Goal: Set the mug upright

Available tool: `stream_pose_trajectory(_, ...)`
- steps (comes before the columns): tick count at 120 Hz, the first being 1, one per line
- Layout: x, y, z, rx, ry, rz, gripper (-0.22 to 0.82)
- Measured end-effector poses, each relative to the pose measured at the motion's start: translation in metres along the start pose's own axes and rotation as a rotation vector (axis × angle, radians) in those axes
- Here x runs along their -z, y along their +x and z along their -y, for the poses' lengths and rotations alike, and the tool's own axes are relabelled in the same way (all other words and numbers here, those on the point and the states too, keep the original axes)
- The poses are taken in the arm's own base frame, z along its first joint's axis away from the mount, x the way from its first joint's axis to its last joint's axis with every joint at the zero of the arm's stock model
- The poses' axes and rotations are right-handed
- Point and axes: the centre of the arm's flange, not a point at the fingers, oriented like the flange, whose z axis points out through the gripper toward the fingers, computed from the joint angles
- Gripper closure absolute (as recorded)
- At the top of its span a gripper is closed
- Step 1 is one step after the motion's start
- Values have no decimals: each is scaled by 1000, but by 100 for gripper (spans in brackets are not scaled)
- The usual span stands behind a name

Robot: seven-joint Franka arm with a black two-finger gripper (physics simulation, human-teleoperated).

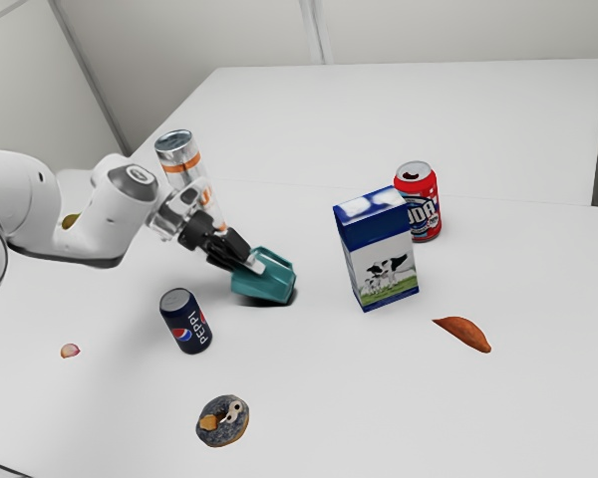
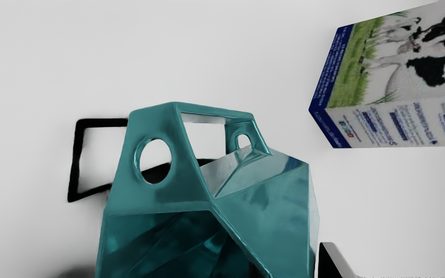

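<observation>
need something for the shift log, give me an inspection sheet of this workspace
surface: white table, mug's shadow on it
job's things: teal mug tipped, not upright
clutter: milk carton, red can, tall silver can, dark blue can, doughnut, brown sweet-potato-like item, small pinkish item; yellow-green item partly hidden by the arm
gripper: at the mug, grip unconfirmed
cables: nothing seen
surroundings: pale walls beyond the table
</observation>
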Motion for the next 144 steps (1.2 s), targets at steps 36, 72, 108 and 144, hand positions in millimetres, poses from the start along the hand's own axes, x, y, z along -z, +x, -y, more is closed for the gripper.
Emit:
stream_pose_trajectory(36, 4, 8, -27, -90, 17, 10, 75)
stream_pose_trajectory(72, -1, 19, -87, -315, 325, 180, 78)
stream_pose_trajectory(108, -15, 3, -125, -406, 632, 317, 78)
stream_pose_trajectory(144, -32, -18, -132, -358, 746, 362, 79)
